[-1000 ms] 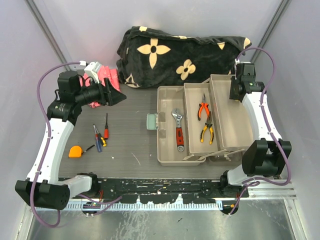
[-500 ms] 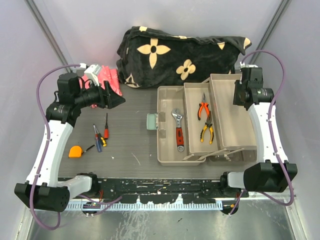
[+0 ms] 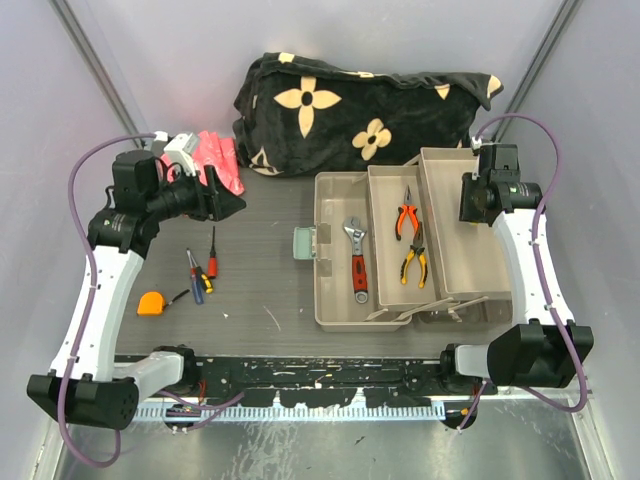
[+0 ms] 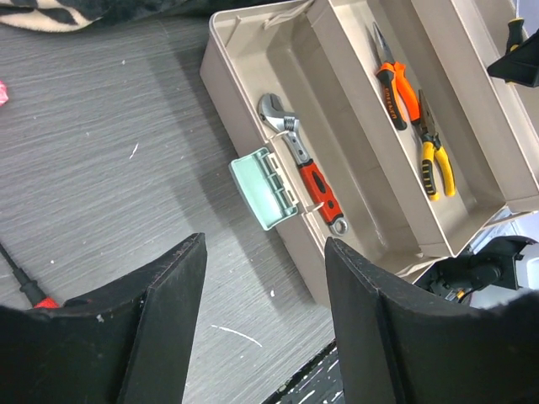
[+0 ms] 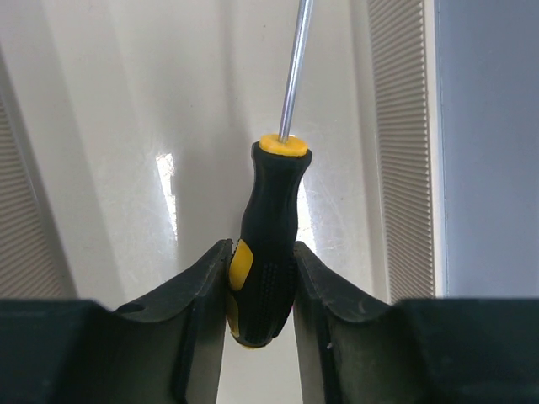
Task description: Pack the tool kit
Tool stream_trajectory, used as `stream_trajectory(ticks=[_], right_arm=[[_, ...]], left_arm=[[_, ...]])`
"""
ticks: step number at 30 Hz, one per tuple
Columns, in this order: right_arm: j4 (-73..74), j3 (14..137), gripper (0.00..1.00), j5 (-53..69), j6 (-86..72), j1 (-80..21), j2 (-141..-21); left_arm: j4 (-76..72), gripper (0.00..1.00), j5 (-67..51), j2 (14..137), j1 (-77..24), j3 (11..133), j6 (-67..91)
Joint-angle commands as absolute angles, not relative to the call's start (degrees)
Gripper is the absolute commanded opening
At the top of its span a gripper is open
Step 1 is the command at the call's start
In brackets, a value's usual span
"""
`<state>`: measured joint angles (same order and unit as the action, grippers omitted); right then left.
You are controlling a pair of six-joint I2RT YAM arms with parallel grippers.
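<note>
The tool kit's beige box (image 3: 322, 250) lies open mid-table with its trays folded out. In the box lies a red-handled wrench (image 3: 357, 262), and the middle tray holds orange pliers (image 3: 405, 218) and yellow pliers (image 3: 415, 262). My right gripper (image 3: 470, 205) hovers over the right tray (image 5: 126, 101), shut on a black-and-yellow screwdriver (image 5: 268, 227) with its shaft pointing away. My left gripper (image 4: 263, 244) hangs open and empty above the table, left of the box (image 4: 227, 76). Three screwdrivers (image 3: 212, 255) (image 3: 197, 277) and an orange tape measure (image 3: 150, 303) lie on the table at the left.
A black flower-patterned blanket (image 3: 360, 110) is bunched along the back. A pink item (image 3: 215, 155) sits behind the left arm. The box's teal latch (image 4: 265, 189) sticks out on its left side. Grey walls close in both sides.
The right arm's elbow has swung outward to the right while its wrist stays over the right tray with the screwdriver. The left gripper has drifted slightly left.
</note>
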<state>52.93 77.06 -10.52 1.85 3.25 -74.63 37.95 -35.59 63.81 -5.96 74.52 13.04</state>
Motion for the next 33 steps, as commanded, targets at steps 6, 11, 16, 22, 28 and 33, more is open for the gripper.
stream_trajectory(ticks=[6, 11, 16, 22, 28, 33], right_arm=[[52.1, 78.9, 0.68, -9.4, 2.1, 3.5, -73.3], [52.1, 79.7, 0.73, -8.3, 2.1, 3.5, -71.7], [50.1, 80.5, 0.79, -4.7, 1.5, 3.5, -66.3], [49.7, 83.6, 0.84, 1.7, 1.1, 3.5, -60.6], [49.7, 83.4, 0.85, 6.2, 1.2, 3.5, -56.8], [48.8, 81.7, 0.86, 7.9, 1.0, 3.5, -55.3]], left_arm=[[44.9, 0.60, -25.8, 63.8, -5.6, 75.6, 14.3], [46.7, 0.60, -17.8, 66.1, -5.6, 72.6, 11.7], [51.3, 0.59, -9.8, 75.3, -5.6, 71.6, 7.1], [53.9, 0.55, -8.3, 88.0, -5.6, 71.2, 7.4], [52.1, 0.55, -1.3, 95.1, -5.7, 69.6, 6.1], [50.5, 0.56, 2.0, 97.3, -5.7, 67.6, 5.3]])
